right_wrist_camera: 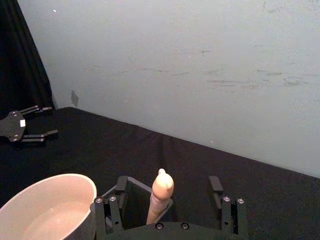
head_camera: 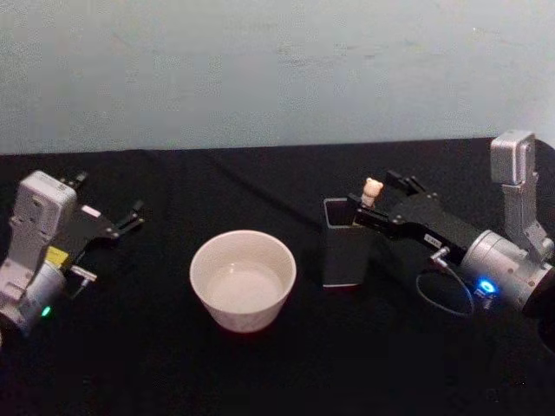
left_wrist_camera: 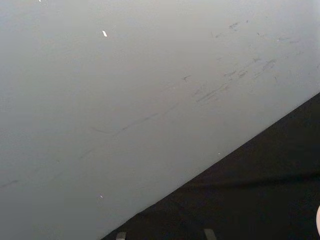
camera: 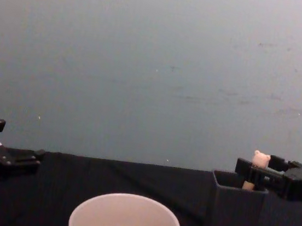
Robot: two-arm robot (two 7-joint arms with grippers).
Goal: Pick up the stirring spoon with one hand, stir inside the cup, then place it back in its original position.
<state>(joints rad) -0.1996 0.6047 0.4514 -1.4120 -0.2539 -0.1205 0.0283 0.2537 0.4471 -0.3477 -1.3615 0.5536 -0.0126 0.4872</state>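
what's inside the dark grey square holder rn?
The cream bear-head handle of the slim spoon sticks up out of the dark grey square holder, flanked by the open right pincer. The holder's walls hide the rest of the spoon. Left pincer idles far left.

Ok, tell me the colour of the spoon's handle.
Cream. The stirring spoon shows best in the right wrist view.

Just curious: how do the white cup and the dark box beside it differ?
The cup is round, cream-white and wide; the holder is square-mouthed, dark grey, narrower, taller. The holder has the spoon in it, at the open right gripper; the cup has none. Both stand upright on the black table.
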